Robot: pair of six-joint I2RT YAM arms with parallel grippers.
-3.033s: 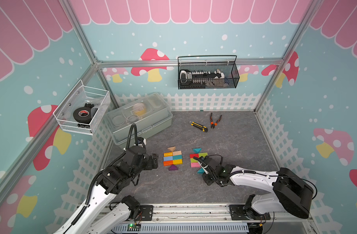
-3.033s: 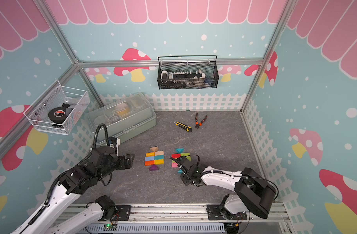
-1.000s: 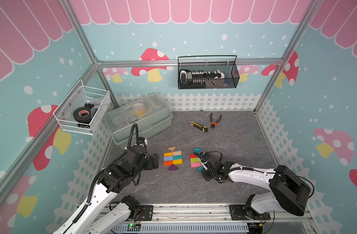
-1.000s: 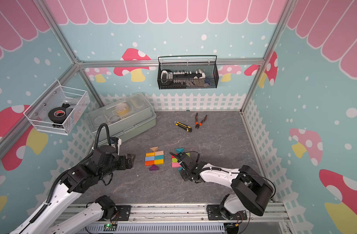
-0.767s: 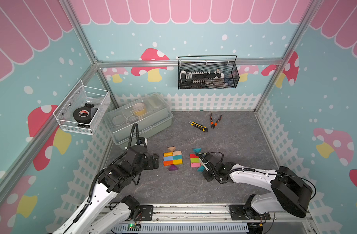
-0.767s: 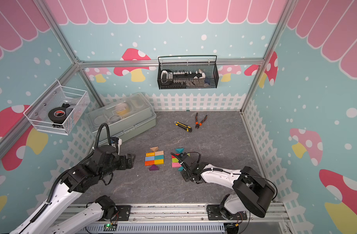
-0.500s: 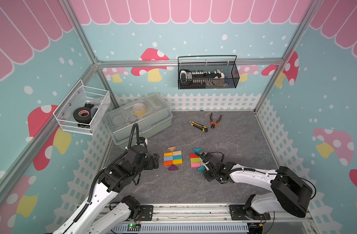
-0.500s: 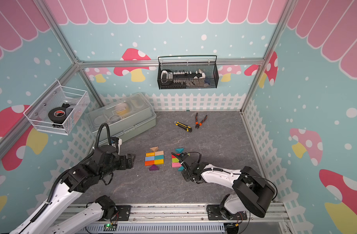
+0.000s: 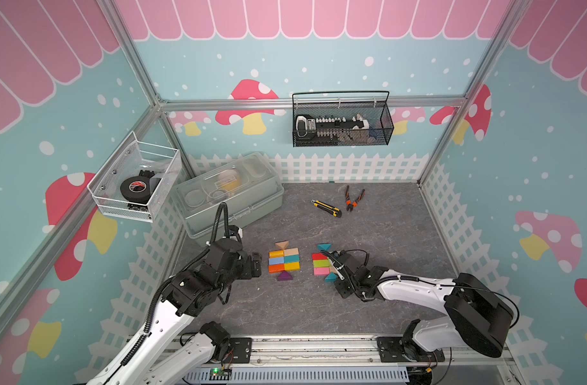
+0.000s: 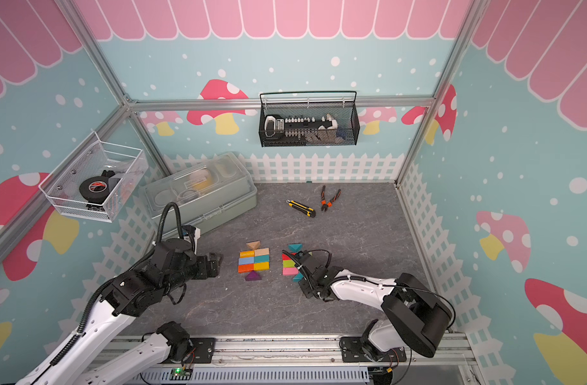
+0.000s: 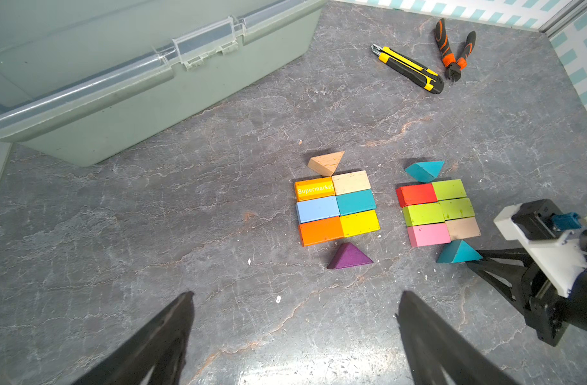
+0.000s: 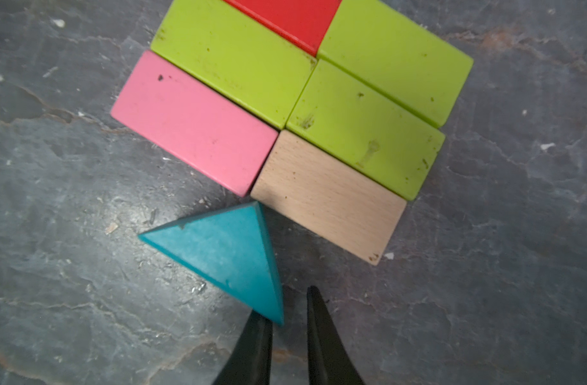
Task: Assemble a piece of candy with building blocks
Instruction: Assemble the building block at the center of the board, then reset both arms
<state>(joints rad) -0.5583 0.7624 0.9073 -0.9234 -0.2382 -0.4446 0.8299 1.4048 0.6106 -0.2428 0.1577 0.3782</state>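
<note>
Two block candies laid out; left candy [image 9: 284, 259] looks complete; right candy [image 9: 322, 263] near-side teal wedge [image 12: 225, 258] sits askew, needs nudging; right gripper [image 12: 287, 310] narrowed, empty, touching wedge corner; left gripper [image 11: 295, 330] wide, idle.

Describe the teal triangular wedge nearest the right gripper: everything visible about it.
The teal wedge is a small triangular block, painted wood by its look, with scuffed edges. It lies flat on the grey table, free of any grip, its apex pointing at the seam between the pink block and the tan block; it seems just short of touching them. The right gripper, narrowed but not closed and empty, has one fingertip at the wedge's near corner.
</note>
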